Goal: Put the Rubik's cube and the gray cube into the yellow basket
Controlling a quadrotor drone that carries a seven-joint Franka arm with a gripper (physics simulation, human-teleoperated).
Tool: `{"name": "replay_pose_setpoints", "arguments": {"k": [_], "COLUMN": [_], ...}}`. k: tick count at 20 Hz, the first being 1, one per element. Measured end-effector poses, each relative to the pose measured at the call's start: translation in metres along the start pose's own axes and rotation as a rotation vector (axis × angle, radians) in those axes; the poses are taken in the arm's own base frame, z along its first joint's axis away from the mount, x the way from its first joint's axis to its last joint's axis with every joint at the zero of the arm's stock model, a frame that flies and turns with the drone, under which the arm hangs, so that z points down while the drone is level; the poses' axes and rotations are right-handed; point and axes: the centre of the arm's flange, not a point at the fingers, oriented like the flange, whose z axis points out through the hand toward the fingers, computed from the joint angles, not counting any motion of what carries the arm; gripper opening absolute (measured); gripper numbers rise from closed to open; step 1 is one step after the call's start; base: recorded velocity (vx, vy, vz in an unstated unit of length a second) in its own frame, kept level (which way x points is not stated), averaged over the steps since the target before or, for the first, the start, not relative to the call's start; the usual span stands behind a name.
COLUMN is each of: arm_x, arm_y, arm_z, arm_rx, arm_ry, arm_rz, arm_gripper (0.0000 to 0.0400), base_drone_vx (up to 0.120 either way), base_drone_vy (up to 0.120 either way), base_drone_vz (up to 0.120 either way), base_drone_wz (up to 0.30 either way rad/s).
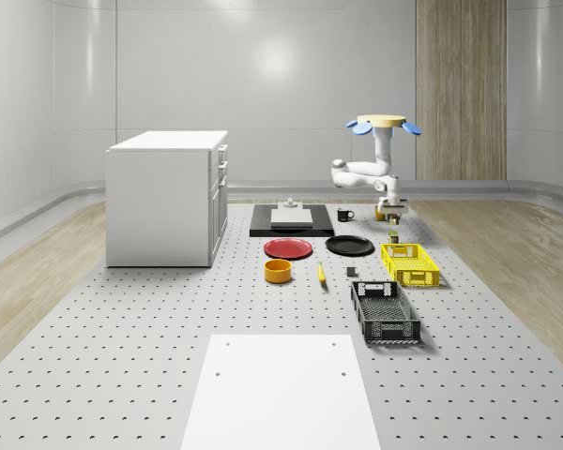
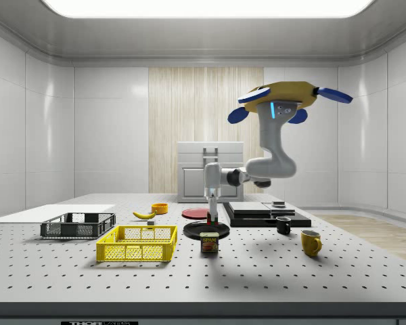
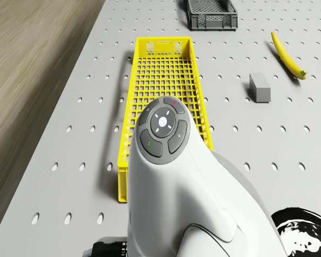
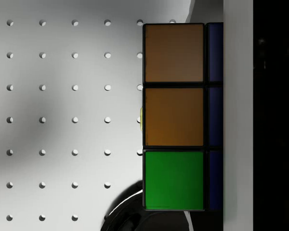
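Note:
The drone (image 1: 383, 123) hovers over the table's far right part, its body (image 2: 284, 95) high above the plates. The arm reaches down, and my gripper (image 2: 213, 222) (image 1: 391, 214) is shut on the Rubik's cube (image 4: 173, 118), whose orange and green tiles face the wrist camera. The cube hangs a little above the table, just beyond the yellow basket's far end. The yellow basket (image 1: 401, 247) (image 2: 135, 252) (image 3: 135, 80) holds nothing that I can see. The gray cube (image 3: 260, 87) (image 1: 351, 273) lies on the table between the basket and the banana.
A black crate (image 1: 385, 312) (image 3: 211, 13) stands past the basket. A banana (image 3: 289, 56), an orange bowl (image 1: 278, 270), a red plate (image 1: 288, 247) and a black plate (image 1: 349, 246) lie nearby. A can (image 2: 209, 242) sits below the gripper. A white cabinet (image 1: 169, 197) stands at the whole-scene view's left.

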Motion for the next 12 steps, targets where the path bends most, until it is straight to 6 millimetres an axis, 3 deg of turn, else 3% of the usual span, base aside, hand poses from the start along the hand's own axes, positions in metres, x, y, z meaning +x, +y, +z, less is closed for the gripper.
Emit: {"name": "replay_pose_setpoints", "arguments": {"k": [12], "arm_x": [0.0], "arm_y": [0.0], "arm_z": [0.0], "arm_rx": [0.0], "arm_ry": [0.0], "arm_rz": [0.0], "arm_gripper": [0.0325], "base_drone_vx": [0.12], "base_drone_vy": [0.0], "base_drone_vz": [0.0], "base_drone_wz": [0.0]}}
